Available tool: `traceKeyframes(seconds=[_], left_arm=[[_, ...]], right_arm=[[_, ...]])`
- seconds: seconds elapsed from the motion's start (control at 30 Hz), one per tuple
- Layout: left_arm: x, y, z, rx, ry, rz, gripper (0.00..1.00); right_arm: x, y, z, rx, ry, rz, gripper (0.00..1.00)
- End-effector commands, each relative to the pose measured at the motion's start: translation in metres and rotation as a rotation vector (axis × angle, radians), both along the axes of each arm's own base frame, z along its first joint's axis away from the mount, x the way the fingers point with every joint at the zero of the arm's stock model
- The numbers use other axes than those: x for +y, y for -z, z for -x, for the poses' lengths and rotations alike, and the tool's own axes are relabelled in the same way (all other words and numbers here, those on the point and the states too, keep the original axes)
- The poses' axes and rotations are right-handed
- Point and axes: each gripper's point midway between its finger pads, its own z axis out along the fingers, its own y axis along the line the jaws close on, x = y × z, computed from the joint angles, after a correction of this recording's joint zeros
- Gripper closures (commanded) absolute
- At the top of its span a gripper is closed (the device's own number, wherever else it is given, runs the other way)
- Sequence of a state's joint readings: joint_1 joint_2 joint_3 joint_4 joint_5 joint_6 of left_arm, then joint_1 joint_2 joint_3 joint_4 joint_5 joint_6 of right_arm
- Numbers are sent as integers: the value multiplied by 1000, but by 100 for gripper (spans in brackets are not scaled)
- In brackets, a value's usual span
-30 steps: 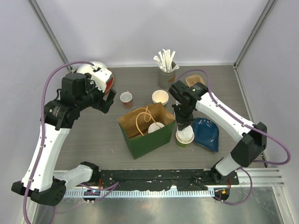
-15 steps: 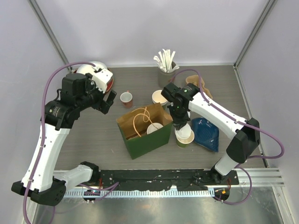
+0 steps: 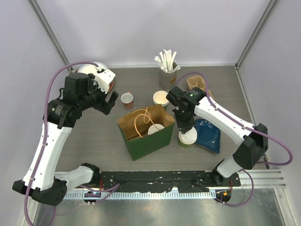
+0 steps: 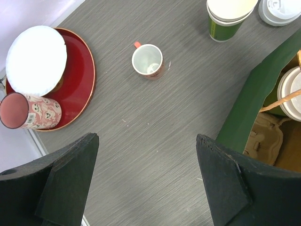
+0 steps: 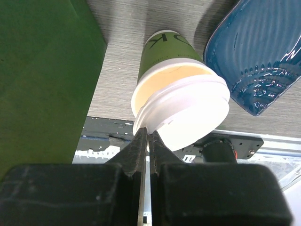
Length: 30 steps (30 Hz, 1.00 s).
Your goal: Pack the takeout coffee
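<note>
My right gripper (image 3: 185,128) is shut on the rim of a white lid (image 5: 188,115). It holds the lid tilted over the mouth of a green cup (image 5: 164,49), so the cream inside shows. This cup (image 3: 186,141) stands just right of the green paper bag (image 3: 146,136). A lidded cup (image 3: 156,128) sits inside the bag. An open green cup (image 3: 161,98) stands behind the bag, and the left wrist view shows it (image 4: 228,16) with a loose white lid (image 4: 282,9) beside it. My left gripper (image 4: 146,137) is open and empty above the table, left of the bag (image 4: 249,103).
A blue dish (image 3: 208,134) lies right of the cup. A small red-and-white cup (image 3: 127,99), a red plate (image 4: 82,87) with a white cover and a pink tumbler (image 4: 28,111) are at left. A holder of stirrers (image 3: 167,70) and a cardboard tray (image 3: 195,82) stand at the back.
My right arm swung left, then back right, keeping the lid over the green cup beside the bag. My left arm has barely moved.
</note>
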<state>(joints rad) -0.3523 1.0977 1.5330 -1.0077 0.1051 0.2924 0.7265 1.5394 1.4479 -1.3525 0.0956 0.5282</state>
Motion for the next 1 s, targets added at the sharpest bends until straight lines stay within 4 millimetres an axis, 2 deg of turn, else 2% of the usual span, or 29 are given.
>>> traceKeyframes(seconds=[0.0, 0.17, 0.3, 0.4, 0.6, 0.67, 0.83, 0.97], left_arm=[[-10, -16, -4, -31, 34, 38, 11], [-13, -15, -6, -25, 38, 49, 11], [-14, -11, -9, -16, 41, 45, 11], [-14, -10, -10, -13, 44, 40, 11], [-13, -17, -12, -29, 43, 23, 10], [-12, -19, -12, -32, 46, 22, 10], [-14, -19, -15, -30, 43, 29, 9], [-17, -20, -15, -28, 47, 42, 9]], right_arm=[[-30, -12, 24, 66, -5, 104, 99], [-32, -12, 22, 60, -19, 116, 99], [-20, -37, 7, -42, -41, 64, 99], [-17, -45, 4, -66, -66, 50, 99], [-38, -16, 25, 26, -77, 137, 99], [-43, -15, 28, 22, -78, 148, 99], [-42, -24, 24, -13, -99, 130, 99], [-42, -10, 34, 51, -136, 159, 99]])
